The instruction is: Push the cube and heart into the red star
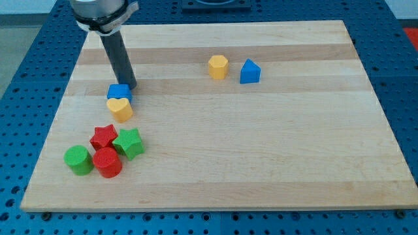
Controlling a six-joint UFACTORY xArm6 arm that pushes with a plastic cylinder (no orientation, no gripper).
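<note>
Claw: none on this rig for you to read as wide, narrow or holding; the arm ends in a straight dark rod.
My tip: my tip [131, 87] sits on the pale wooden surface [261, 150] at the view's upper left, touching or just beside the top-right edge of the small blue cube.
Blue cube: small blue cube [119, 92] lies just below-left of the tip, its lower side touching the yellow heart.
Yellow heart: small yellow heart-shaped block [120, 108] sits directly under the cube, toward the view's bottom.
Red star: small red star-shaped block [103, 137] lies below the heart, slightly left; you see a gap between them, so not touching.
Cluster round the star: green star-shaped block [129, 142] is just right of the red star; red cylinder [107, 162] is just below it; green cylinder [78, 160] is at its lower left. All four packed close.
Far blocks: yellow hexagonal block [218, 66] and blue block with a peaked top [249, 72] sit side by side near the view's top centre, well apart from the rest.
</note>
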